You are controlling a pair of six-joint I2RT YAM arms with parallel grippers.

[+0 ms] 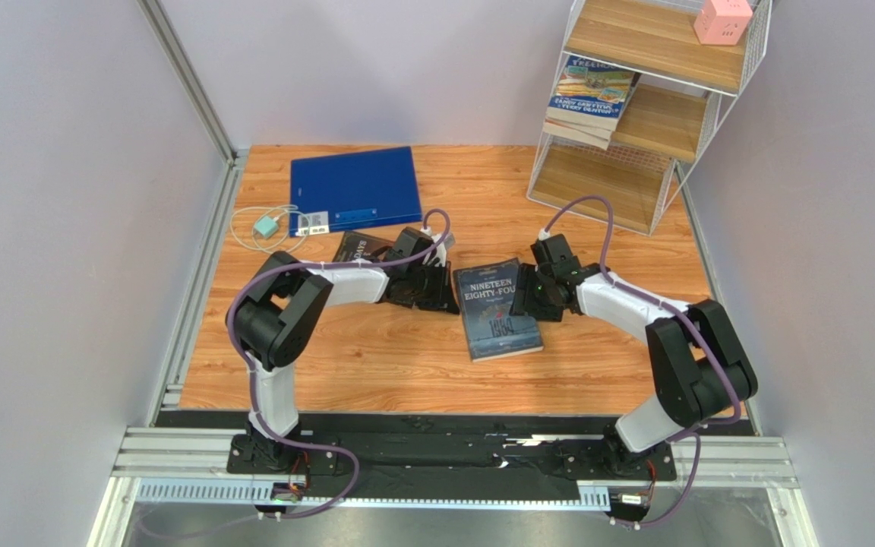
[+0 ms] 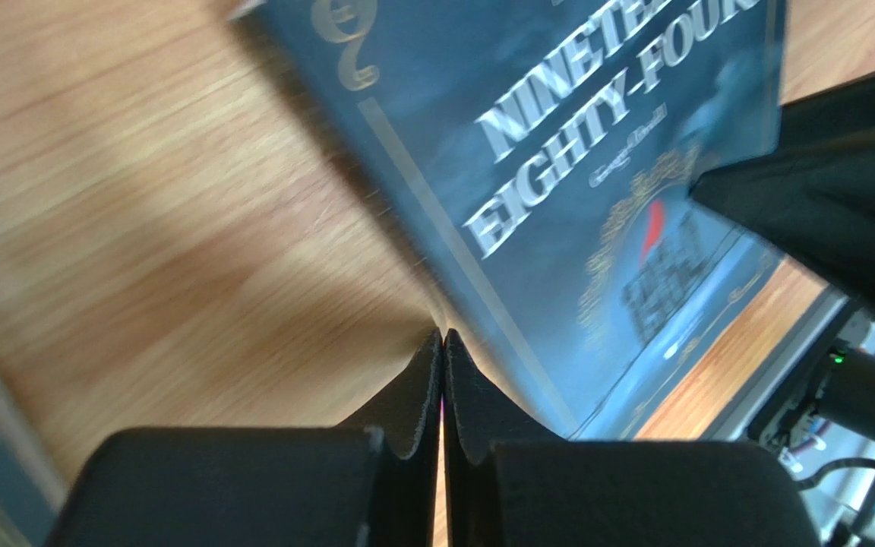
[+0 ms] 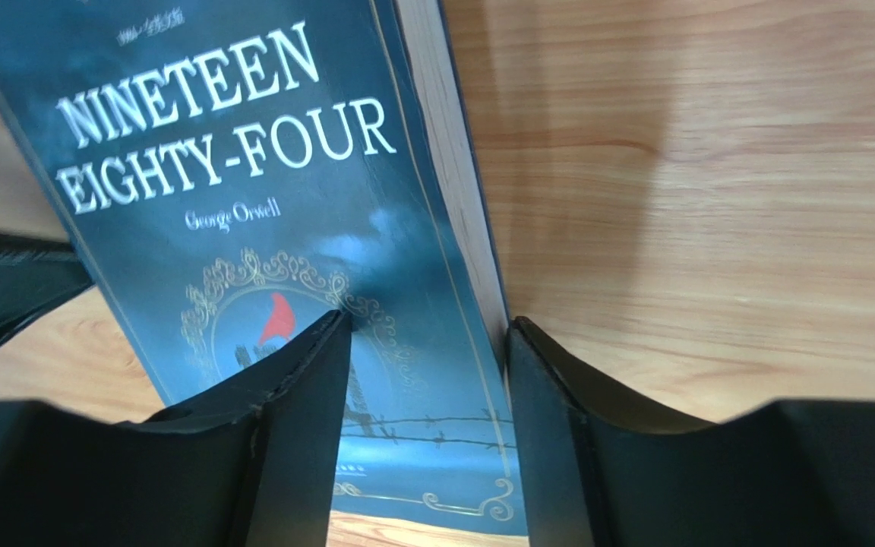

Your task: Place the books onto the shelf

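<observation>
One navy paperback (image 1: 499, 308) lettered "NINETEEN EIGHTY-FOUR" and "George Orwell", white capitals, gold ornament, small red figure, lying flat on the bench (image 1: 385, 359), well apart from the shelf (image 1: 636, 125), left claw (image 2: 442, 340) pressed together, empty, beside its left edge, right claw (image 3: 427, 325) spread astride its page edge

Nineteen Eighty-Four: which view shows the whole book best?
Top external: the whole book shows, flat on the table, title readable. The right wrist view gives a sharp close-up of cover and page edge, but cropped. The left wrist view shows part of the cover, blurred.
</observation>
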